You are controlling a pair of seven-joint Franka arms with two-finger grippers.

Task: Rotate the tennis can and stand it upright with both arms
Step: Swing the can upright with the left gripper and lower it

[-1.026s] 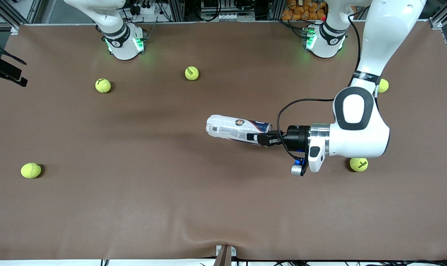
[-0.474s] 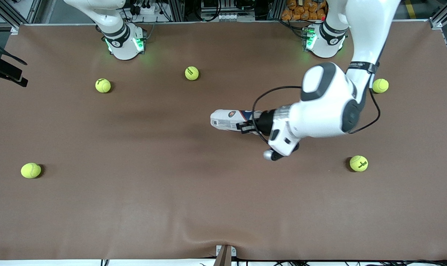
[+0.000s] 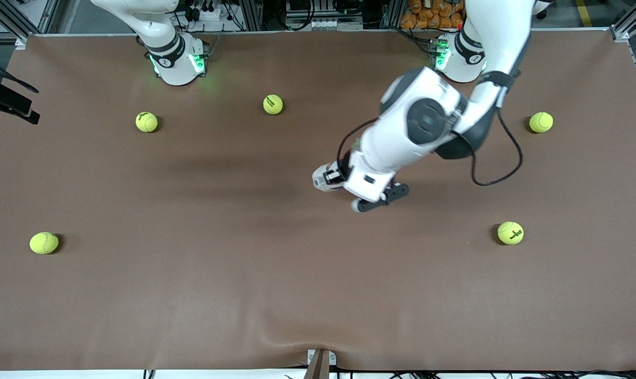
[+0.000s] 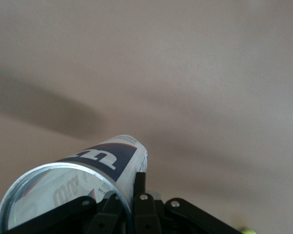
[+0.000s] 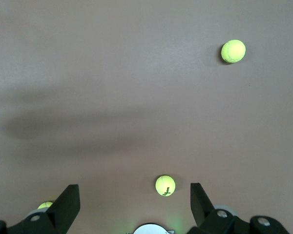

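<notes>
The tennis can (image 3: pixel 323 179) is mostly hidden under my left wrist in the front view; only its clear-and-white end shows, near the table's middle. In the left wrist view the can (image 4: pixel 95 163) slants down toward the brown mat, its silver rim closest to the camera. My left gripper (image 4: pixel 129 187) is shut on the can's wall at the rim, one finger inside and one finger (image 4: pixel 139 178) outside. My right gripper (image 5: pixel 134 197) hangs open and waits above the mat near its own base, holding nothing.
Several yellow-green tennis balls lie on the brown mat: one (image 3: pixel 273 104) between the bases, one (image 3: pixel 147 121) by the right arm's base, one (image 3: pixel 44 242) at that end, and one (image 3: pixel 510 232) and another (image 3: pixel 541 122) toward the left arm's end.
My left arm has swung toward the table's middle and turned its wrist. The can has gone from lying flat to steeply tilted under the wrist. The right arm has not moved.
</notes>
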